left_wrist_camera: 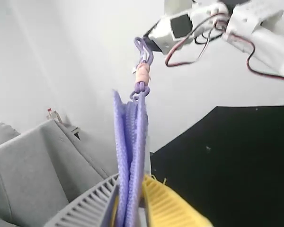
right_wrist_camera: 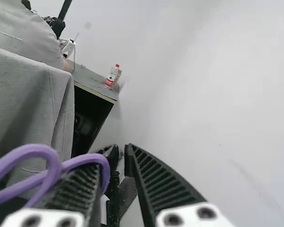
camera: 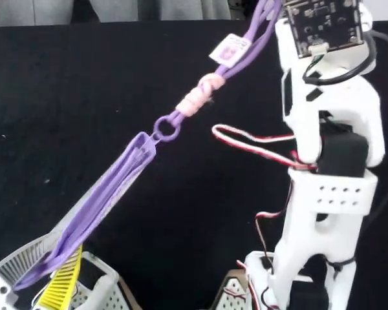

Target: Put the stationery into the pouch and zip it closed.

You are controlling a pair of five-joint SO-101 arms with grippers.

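"Pouch [camera: 97, 200]: where is it held?"

"It is stretched in the air above the black table [camera: 84, 97]. It slants from the left gripper [camera: 58, 255], whose grey and yellow fingers [left_wrist_camera: 85, 205] are clamped on its lower end, up towards the right gripper [right_wrist_camera: 121, 152]."

"How is the right gripper set?"

"Its black fingers are drawn almost together. The purple cord [right_wrist_camera: 33, 156] is looped over one of them and taken into the narrow gap."

"What is counted?"

"One pouch, one cord, one ring [camera: 166, 128] joining them, one pink knot [camera: 197, 97], one tag [camera: 229, 48] and two arms."

"And the room?"

"A white wall [left_wrist_camera: 85, 56] is seen behind, and a grey seat [left_wrist_camera: 28, 161] beside the table."

"What is added by each view?"

"From above, the right arm [camera: 323, 161] is seen standing at the table's edge with red and white wires [camera: 252, 145]. From the left wrist, the pouch is seen edge-on. From the right wrist, a bottle [right_wrist_camera: 113, 75] on a dark desk [right_wrist_camera: 92, 87] is seen."
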